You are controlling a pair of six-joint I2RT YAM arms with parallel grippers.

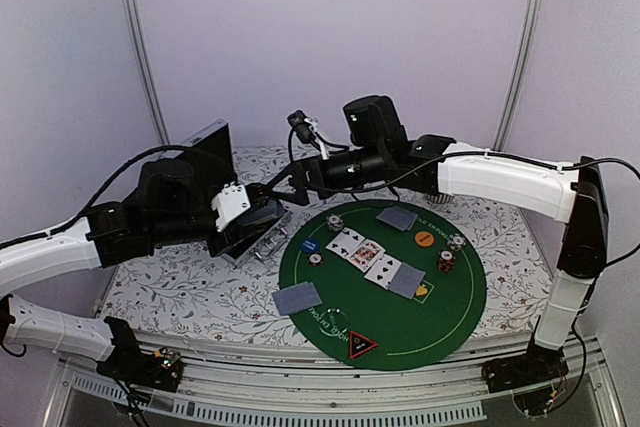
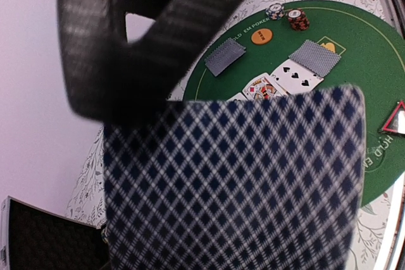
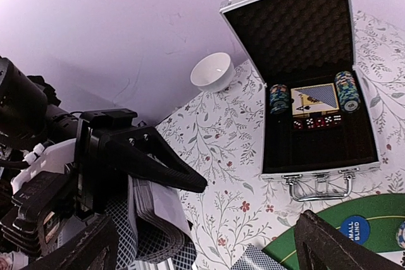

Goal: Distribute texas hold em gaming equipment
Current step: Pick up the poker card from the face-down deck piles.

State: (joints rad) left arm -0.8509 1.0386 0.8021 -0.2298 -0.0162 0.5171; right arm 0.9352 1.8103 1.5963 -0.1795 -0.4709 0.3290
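Gripping deck of cards (image 3: 157, 219): left gripper (image 1: 243, 215), clamped on it, patterned backs toward own camera. Right gripper (image 3: 212, 254) just beside deck, fingers spread wide, empty. Right of left gripper: green mat (image 1: 450, 317) carrying face-up cards (image 1: 358, 249), face-down cards (image 1: 298, 297), chip stacks (image 1: 447, 261), orange disc (image 1: 424, 238), triangle (image 1: 362, 342). Ahead of right gripper: open case (image 3: 316, 150).

Open aluminium case (image 3: 310, 147) on floral tablecloth (image 3: 215, 156) — white bowl (image 3: 212, 71) near its lid.
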